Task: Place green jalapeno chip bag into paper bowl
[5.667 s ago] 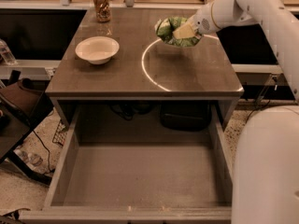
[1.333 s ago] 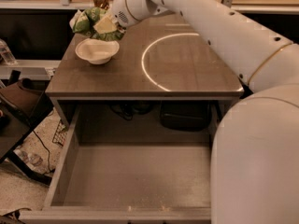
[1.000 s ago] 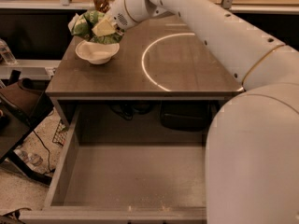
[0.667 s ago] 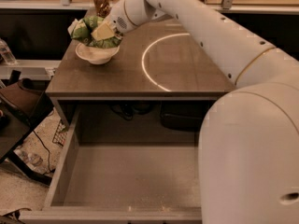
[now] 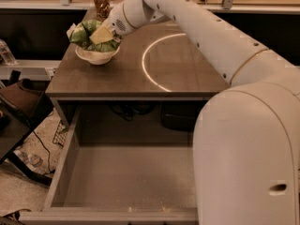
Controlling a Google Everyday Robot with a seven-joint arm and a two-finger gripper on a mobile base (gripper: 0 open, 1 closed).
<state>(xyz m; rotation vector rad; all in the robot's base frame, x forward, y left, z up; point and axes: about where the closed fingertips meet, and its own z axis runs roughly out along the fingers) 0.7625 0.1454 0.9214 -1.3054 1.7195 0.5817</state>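
Observation:
The green jalapeno chip bag (image 5: 86,33) lies in the cream-white paper bowl (image 5: 96,57) at the far left of the brown table top, bulging above the rim. My gripper (image 5: 101,34) sits right over the bowl, its pale fingers opening at the bag's right side. My white arm reaches in from the lower right across the table.
A tall brownish jar with a lid (image 5: 101,3) stands behind the bowl at the table's back edge. A bright ring of light (image 5: 159,60) lies on the table top. An open drawer (image 5: 124,177) juts out under the table's front edge. Clutter and cables lie on the floor at the left.
My gripper carried the bag from the right side of the table to the left and lowered it into the bowl. Over the last second it sank a little further.

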